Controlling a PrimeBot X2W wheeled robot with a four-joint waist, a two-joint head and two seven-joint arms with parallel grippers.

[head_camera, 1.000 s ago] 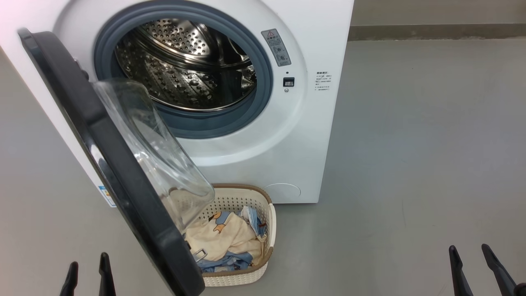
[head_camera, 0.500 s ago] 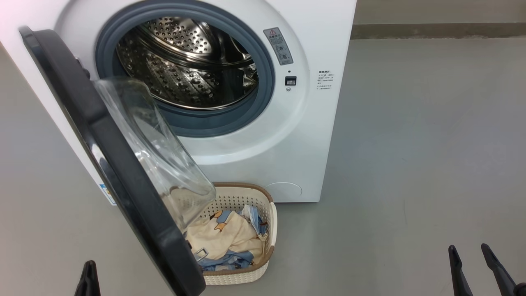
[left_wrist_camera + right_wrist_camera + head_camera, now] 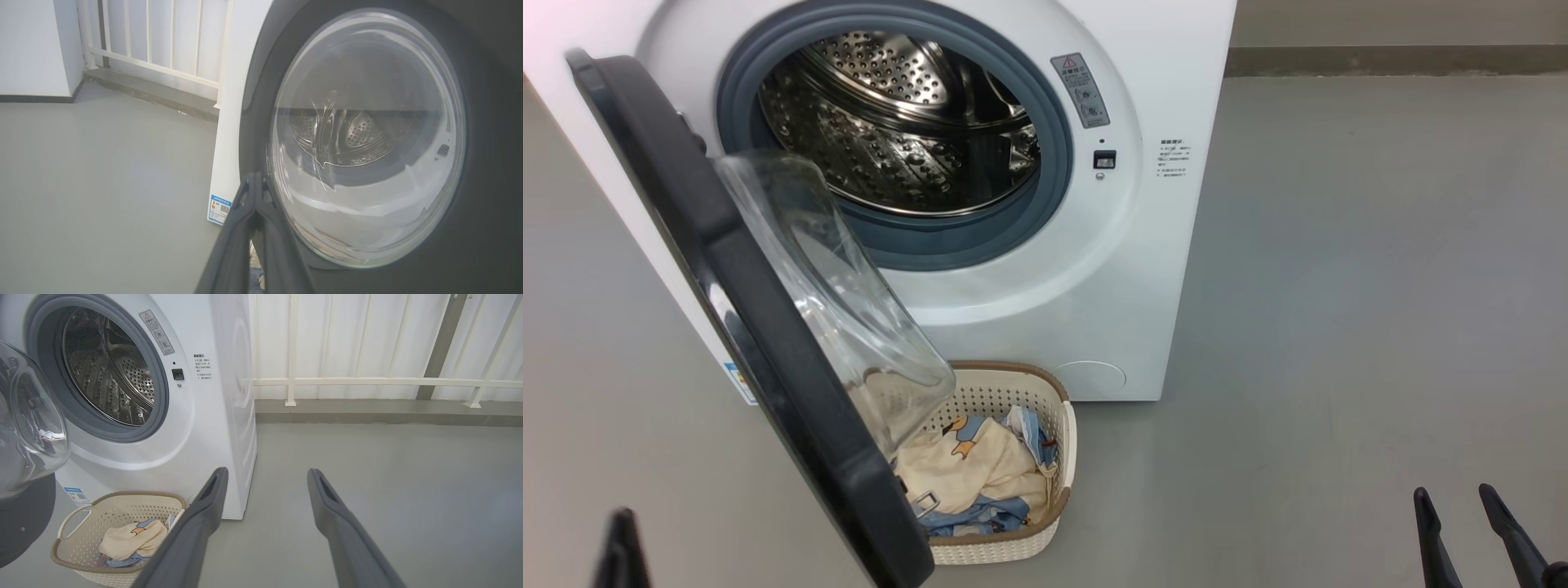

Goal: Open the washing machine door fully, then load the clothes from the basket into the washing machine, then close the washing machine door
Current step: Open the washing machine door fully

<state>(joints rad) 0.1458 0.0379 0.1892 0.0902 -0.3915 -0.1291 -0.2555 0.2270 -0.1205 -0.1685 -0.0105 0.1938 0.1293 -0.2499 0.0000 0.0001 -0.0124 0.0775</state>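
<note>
Fingers (image 3: 237, 228) of the left gripper (image 3: 254, 181) were pressed together and empty, tip well short of the outer face of the washing machine door (image 3: 760, 343), not touching it; the right gripper (image 3: 1454, 498) stood spread, holding nothing, above the floor (image 3: 1339, 327). Door hung part-open over the basket (image 3: 996, 555) at the foot of the washing machine (image 3: 1094, 310), the clothes (image 3: 972, 474) lying inside that basket. Assessed: door rigid, hinged and fairly heavy, its glossy rim (image 3: 686, 212) probably slippery and its glass bowl (image 3: 833, 302) fragile, so pressure belongs on the rim; clothes soft, light, best pinched at a raised fold.
</note>
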